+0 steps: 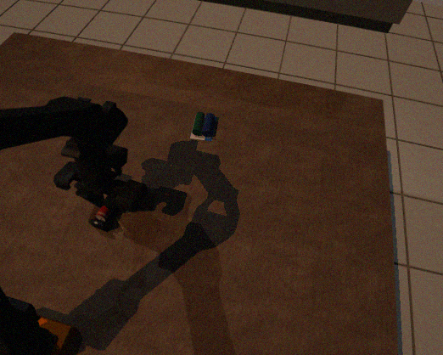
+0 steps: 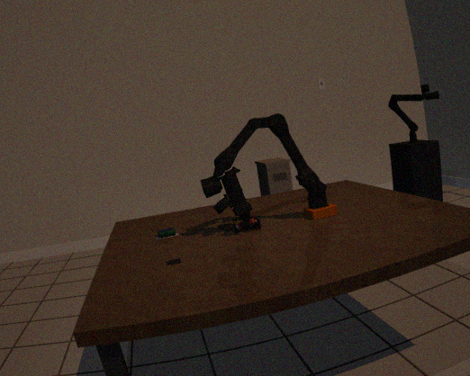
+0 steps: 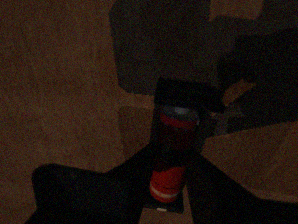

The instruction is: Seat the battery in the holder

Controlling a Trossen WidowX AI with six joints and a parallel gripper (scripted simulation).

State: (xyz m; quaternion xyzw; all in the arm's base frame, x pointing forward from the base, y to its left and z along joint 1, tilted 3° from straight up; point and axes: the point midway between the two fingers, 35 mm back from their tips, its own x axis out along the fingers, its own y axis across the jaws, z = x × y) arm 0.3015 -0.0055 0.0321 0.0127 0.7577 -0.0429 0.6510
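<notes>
The battery (image 1: pixel 101 213) (image 2: pixel 253 221) (image 3: pixel 169 184) is a small cylinder with a bright red jacket. In the wrist view a pale band rings it near one end, and a greyish section shows at the other, next to a red stripe; its middle is in deep shadow.

It lies between the fingers of the end effector (image 1: pixel 107 204) (image 2: pixel 248 223) (image 3: pixel 175 151), which are clamped on it around the middle, with a red stretch sticking out on either side of them. The end effector is low over the wooden worktop (image 1: pixel 308 204) (image 2: pixel 264 265) (image 3: pixel 55 105). Dark holder parts (image 1: pixel 107 226) (image 3: pixel 187 94) show close by the fingers, one beyond the greyish end and another at the banded end. Whether the battery sits flat in there, or is under the lip, I cannot tell; the spring cannot be made out.

Well apart from the end effector, a green cylinder (image 1: pixel 199 124) (image 2: pixel 167 232) and a blue cylinder (image 1: pixel 209 125) lie side by side by a pale patch (image 1: pixel 198 137). A small dark flat piece (image 2: pixel 174 262) is also well apart from it.

No brand or lettering is legible: the battery's band and the small white mark (image 3: pixel 161 209) on the dark part near it are too dim to read.
</notes>
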